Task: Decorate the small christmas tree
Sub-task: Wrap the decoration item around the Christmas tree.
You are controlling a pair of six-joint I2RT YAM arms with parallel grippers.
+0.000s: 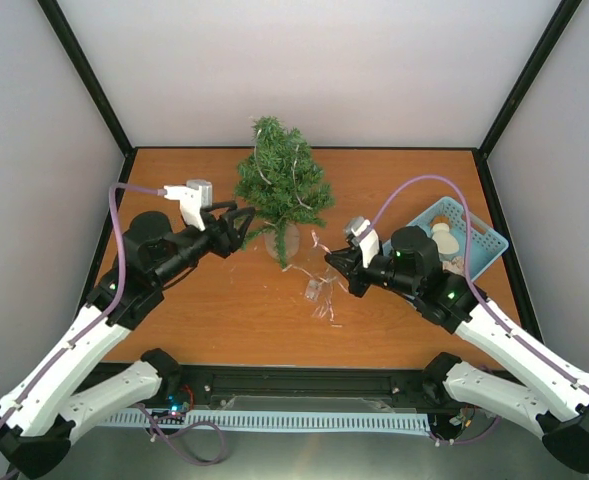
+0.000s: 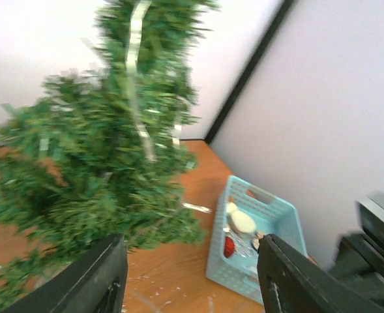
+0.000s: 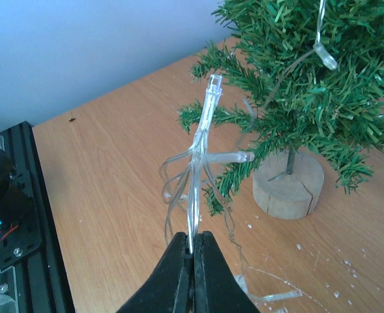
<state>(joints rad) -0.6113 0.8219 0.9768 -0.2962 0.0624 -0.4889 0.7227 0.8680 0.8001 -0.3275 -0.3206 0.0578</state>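
The small christmas tree (image 1: 281, 184) stands at the table's back middle on a pale wooden disc base (image 3: 288, 185). A clear light string hangs over its branches (image 3: 323, 52). My right gripper (image 1: 332, 267) is shut on a bundle of the clear light string (image 3: 198, 176), held just right of and in front of the tree; more of the string (image 1: 320, 290) lies on the table. My left gripper (image 1: 244, 226) is open and empty, close against the tree's left side, with the branches (image 2: 94, 169) filling its wrist view.
A light blue basket (image 1: 450, 238) with ornaments stands at the right; it also shows in the left wrist view (image 2: 253, 238), holding a white ornament and a red one. Small white flecks lie on the wooden tabletop (image 1: 204, 310). Walls enclose the table.
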